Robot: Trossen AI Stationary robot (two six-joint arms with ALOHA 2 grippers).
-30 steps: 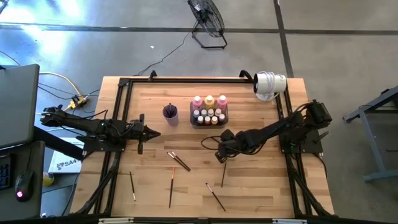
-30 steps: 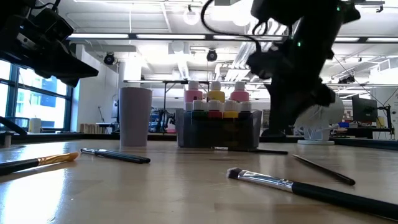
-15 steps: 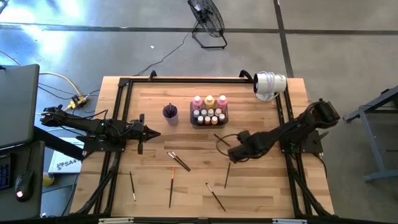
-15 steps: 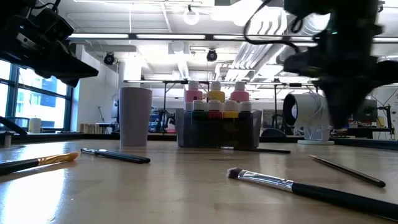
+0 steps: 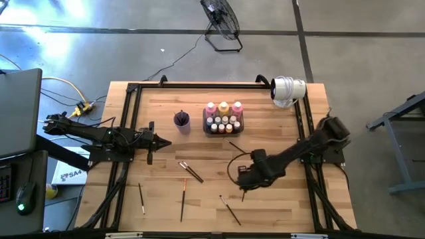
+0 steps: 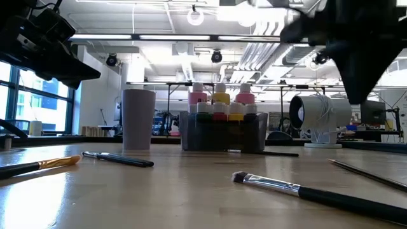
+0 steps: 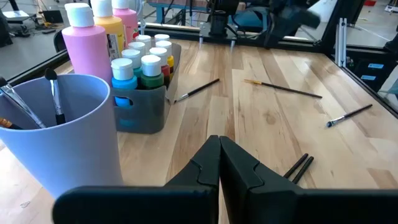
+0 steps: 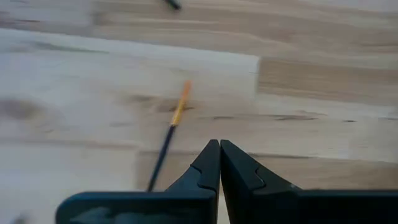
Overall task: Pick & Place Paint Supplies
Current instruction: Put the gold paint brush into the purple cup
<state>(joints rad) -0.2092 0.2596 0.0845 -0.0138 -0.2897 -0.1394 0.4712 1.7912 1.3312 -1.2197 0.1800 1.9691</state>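
Right gripper (image 5: pixel 243 184), fingers pressed shut w/ nothing between them, has swung from just below the tray (image 5: pixel 206 127) toward the table's (image 5: pixel 279 206) near edge and now hovers over a loose paintbrush (image 5: pixel 242 194); its wrist cam shows an orange-ferruled brush (image 8: pixel 168 135) on the wood just ahead. Left gripper (image 5: pixel 163 142) hasn't moved, closed & empty, parked at table's left near the purple cup (image 5: pixel 182 120), which holds brushes. Paint bottles (image 5: pixel 224 117) sit in the tray at table's far centre, w/ other brushes (image 5: pixel 190 171) scattered flat across the front half.
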